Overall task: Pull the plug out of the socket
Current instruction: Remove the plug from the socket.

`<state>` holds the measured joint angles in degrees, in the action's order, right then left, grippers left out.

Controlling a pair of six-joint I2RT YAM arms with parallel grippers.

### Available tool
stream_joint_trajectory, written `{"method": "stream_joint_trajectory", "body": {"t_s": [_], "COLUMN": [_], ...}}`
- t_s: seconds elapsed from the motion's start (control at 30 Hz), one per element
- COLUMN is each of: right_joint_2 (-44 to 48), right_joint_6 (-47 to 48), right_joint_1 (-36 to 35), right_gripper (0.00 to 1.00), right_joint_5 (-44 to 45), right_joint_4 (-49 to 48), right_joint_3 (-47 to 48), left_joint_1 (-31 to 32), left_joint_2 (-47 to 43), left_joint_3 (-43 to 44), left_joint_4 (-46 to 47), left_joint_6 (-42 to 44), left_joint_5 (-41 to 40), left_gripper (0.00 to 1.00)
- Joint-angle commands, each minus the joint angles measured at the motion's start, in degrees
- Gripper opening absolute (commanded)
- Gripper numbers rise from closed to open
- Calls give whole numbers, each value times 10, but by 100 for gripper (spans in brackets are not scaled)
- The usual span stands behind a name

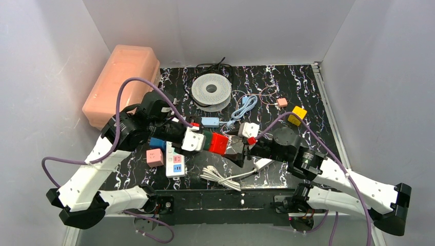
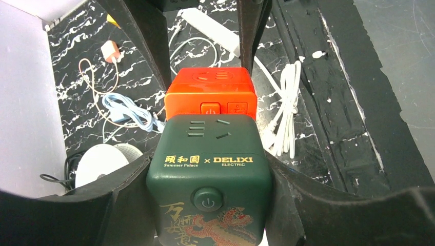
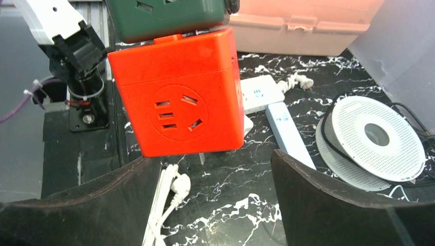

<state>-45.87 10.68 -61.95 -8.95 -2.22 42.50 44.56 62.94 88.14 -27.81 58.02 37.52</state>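
Left gripper [image 2: 210,205] clamps green cube [image 2: 208,148] — right gripper [image 3: 213,163] gapes just short of red cube [image 3: 179,97], join hidden.

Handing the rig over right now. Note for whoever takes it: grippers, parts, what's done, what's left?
Left gripper: shut on the green cube socket, fingers on both its sides.
Right gripper: open, jaws wide, not touching anything.
Red cube plug: flush against the green cube socket, apparently plugged in, just ahead of the right gripper.
Done: socket held.
Left: close the right gripper on the red cube plug, pull the two apart.
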Motion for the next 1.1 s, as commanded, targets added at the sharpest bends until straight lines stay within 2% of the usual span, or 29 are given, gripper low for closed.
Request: {"method": "stream_joint_trajectory", "body": {"t_s": [0.0, 0.27, 0.47, 0.6, 0.73, 0.87, 1.07], "right_joint_2": [-15, 40, 48, 27, -35, -53, -85], "right_joint_6": [24, 36, -23, -32, -8, 5, 26], "right_joint_1": [-2, -2, -2, -2, -3, -2, -2], "right_gripper": [87, 88, 89, 89, 90, 90, 90], "right_joint_5": [-33, -43, -8, -33, -73, -89, -97], "right_joint_4": [-17, 68, 132, 89, 92, 49, 50], "right_joint_3": [56, 60, 106, 115, 161, 153, 153], "left_joint_1": [2, 2, 2, 2, 2, 2, 2], "left_joint_2": [3, 1, 9, 13, 18, 21, 23], "left_joint_3": [17, 8, 17, 18, 17, 19, 21], "left_joint_4": [1, -3, -2, 14, 19, 24, 24], "left_joint_6": [5, 19, 3, -21, -22, -20, -14], "left_joint_5": [32, 27, 31, 26, 27, 26, 25], "left_gripper": [0, 0, 0, 0, 0, 0, 0]}}
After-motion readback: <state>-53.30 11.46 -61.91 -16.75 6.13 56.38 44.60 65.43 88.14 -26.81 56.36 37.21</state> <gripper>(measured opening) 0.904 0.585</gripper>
